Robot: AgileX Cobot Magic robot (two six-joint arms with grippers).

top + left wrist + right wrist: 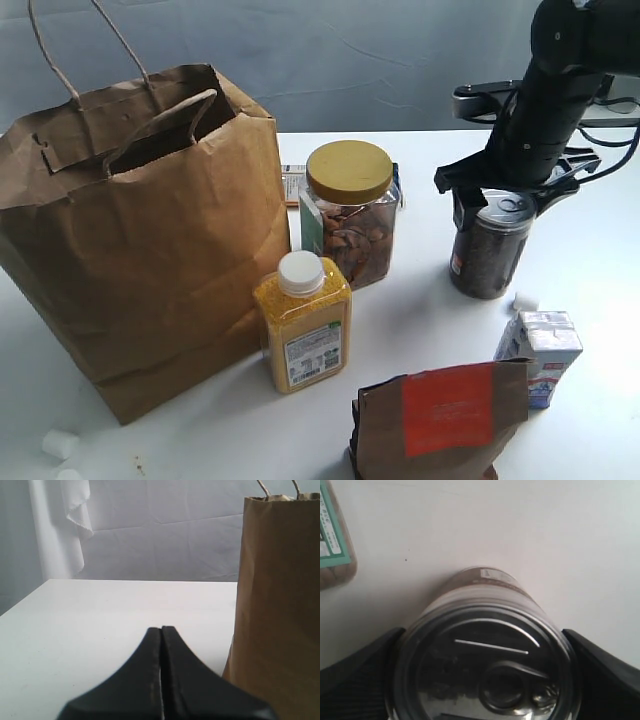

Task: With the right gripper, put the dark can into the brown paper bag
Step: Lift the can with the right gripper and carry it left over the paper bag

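Exterior view: right gripper (503,197), black 2-fingered claw on a black arm, is over the short dark can with speckled label and silver pull-tab lid (488,255), jaws set on either side of the can's top. Can is upright at the right of the white table (420,310), well apart from the large crinkled brown paper bag (150,240) standing open at the left. Between them: clear nut jar with yellow lid (350,215) and yellow bottle with white cap (302,325). Small white carton (540,355) and dark-brown pouch with orange-red label (440,420) sit nearer the camera

Left wrist view: left gripper (161,645) has jaws pressed together, nothing in them, above bare table, bag wall just beside

Right wrist view: can lid fills the frame, 1 black finger (360,675) touching each side of the rim, jaws clamped on the can. Can't tell if its base is on the table
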